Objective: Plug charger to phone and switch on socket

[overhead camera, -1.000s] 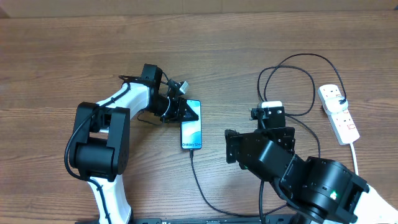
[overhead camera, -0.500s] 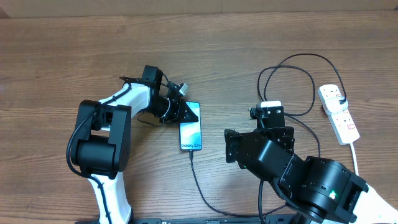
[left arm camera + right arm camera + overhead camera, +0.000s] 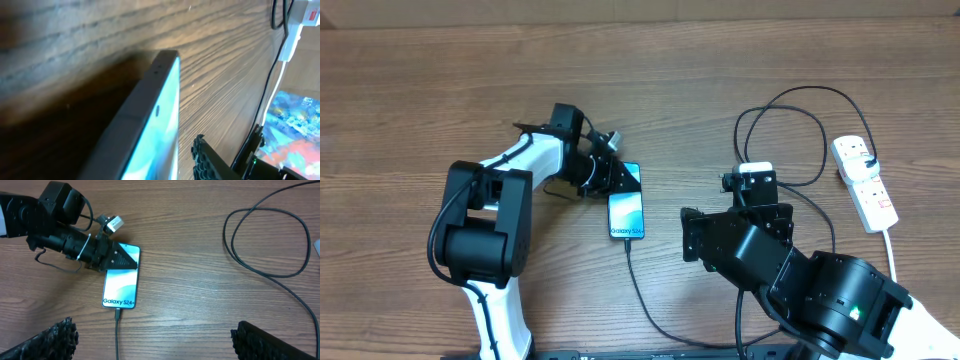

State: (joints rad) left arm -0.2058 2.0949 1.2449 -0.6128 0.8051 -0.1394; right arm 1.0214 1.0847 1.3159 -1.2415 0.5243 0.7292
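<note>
We see the phone [image 3: 628, 214] flat on the wooden table [image 3: 420, 80], left of centre, long axis near-to-far, the charger [image 3: 638, 290] entering its near end.

The thin black charger trails towards us, then loops at far right towards the socket [image 3: 865, 183], a glossy white strip also lying near-to-far; we judge the switch comes next; the socket lies right of the right gripper [image 3: 155, 335], the nearer one, its ribbed pads [image 3: 55, 337] spread wide, empty; the left gripper [image 3: 613, 177] covers the phone's far end; we cannot tell if it clamps.
</note>
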